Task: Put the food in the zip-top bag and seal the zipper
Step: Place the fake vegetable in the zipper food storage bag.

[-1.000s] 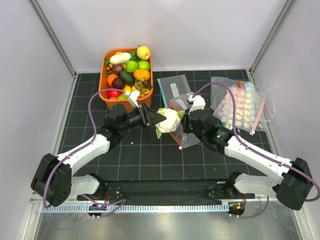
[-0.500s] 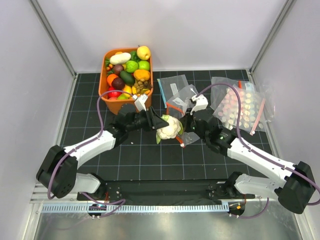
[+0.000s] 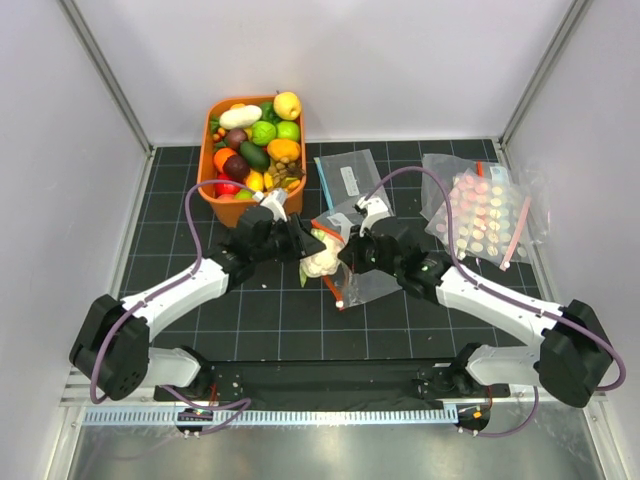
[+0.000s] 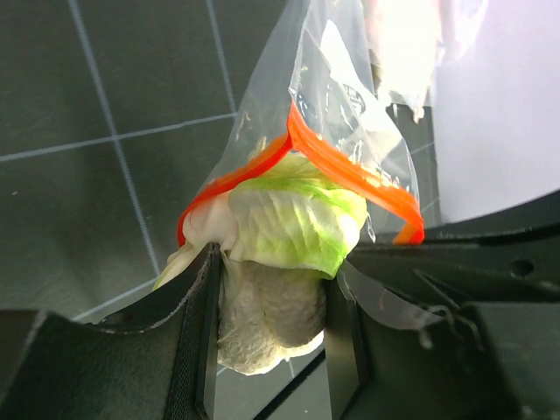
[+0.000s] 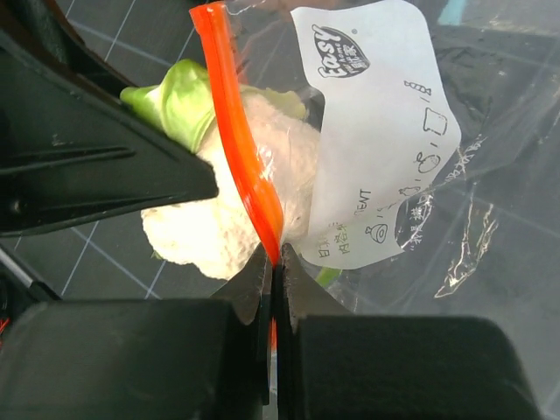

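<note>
l fingers (image 3: 300, 239) clamped on cauliflower (image 4: 278, 262), leafy end w/in mouth of zip-top bag (image 4: 343, 101); r fingers (image 5: 266, 282) pinched tight on orange zipper (image 5: 243, 166), touching the veg

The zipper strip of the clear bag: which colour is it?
The zipper strip is orange-red, best seen in the right wrist view.

Both my arms reach to the middle, nearly meeting. My left pincer (image 4: 273, 289) squeezes the cauliflower (image 4: 293, 214); my right pincer (image 5: 273, 267) is pinched tight on the zipper (image 5: 232, 122).
</note>
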